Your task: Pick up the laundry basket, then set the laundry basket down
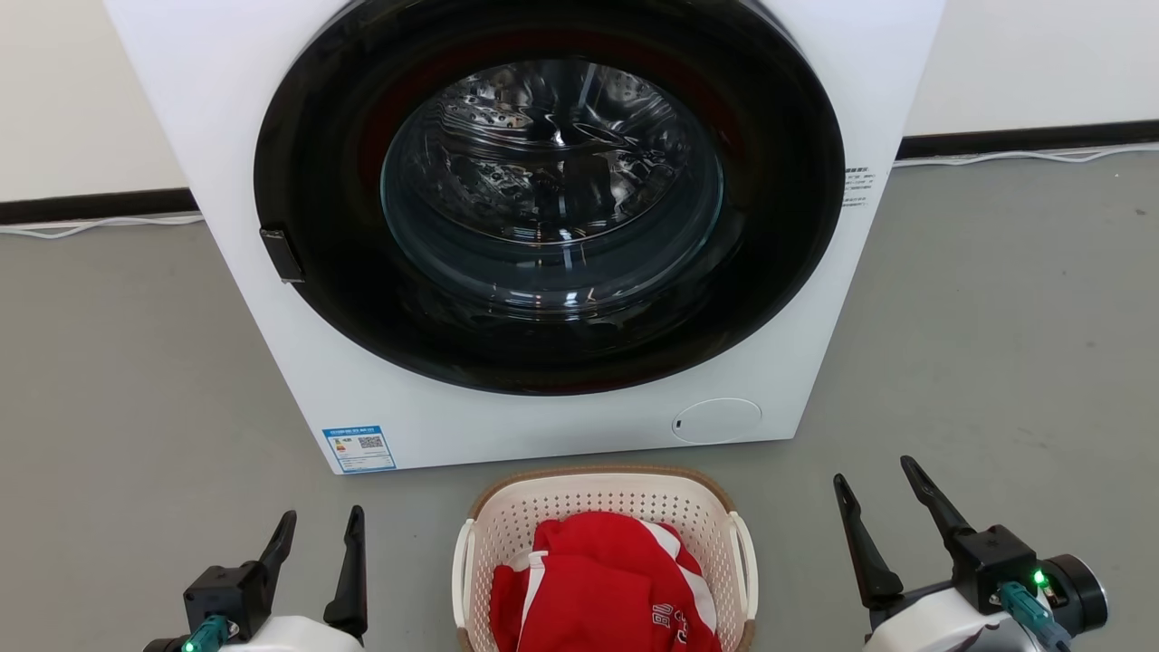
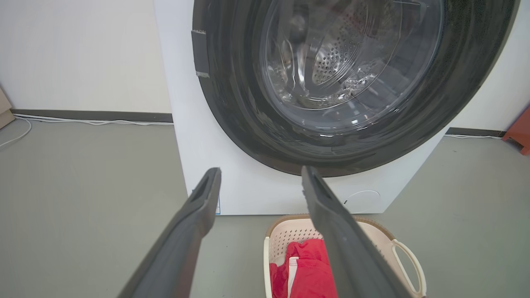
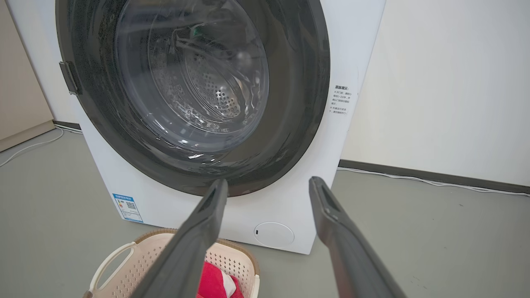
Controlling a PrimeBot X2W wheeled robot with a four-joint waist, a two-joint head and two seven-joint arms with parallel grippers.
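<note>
The laundry basket (image 1: 598, 507) stands on the floor at the bottom centre of the head view, cream-white with a brown rim and white loop handles, holding a red and white garment (image 1: 602, 584). My left gripper (image 1: 317, 530) is open to the basket's left, apart from it. My right gripper (image 1: 874, 484) is open to its right, also apart. In the left wrist view the basket (image 2: 285, 240) sits below the open left gripper (image 2: 261, 174). In the right wrist view the basket (image 3: 140, 258) lies at lower left, under the open right gripper (image 3: 268, 184).
A white front-loading washing machine (image 1: 543, 426) with a round black shut door (image 1: 552, 199) stands just behind the basket. White cables (image 1: 1023, 156) run along the dark baseboard. Grey floor (image 1: 996, 362) spreads on both sides. A red object (image 2: 519, 132) sits at the far right in the left wrist view.
</note>
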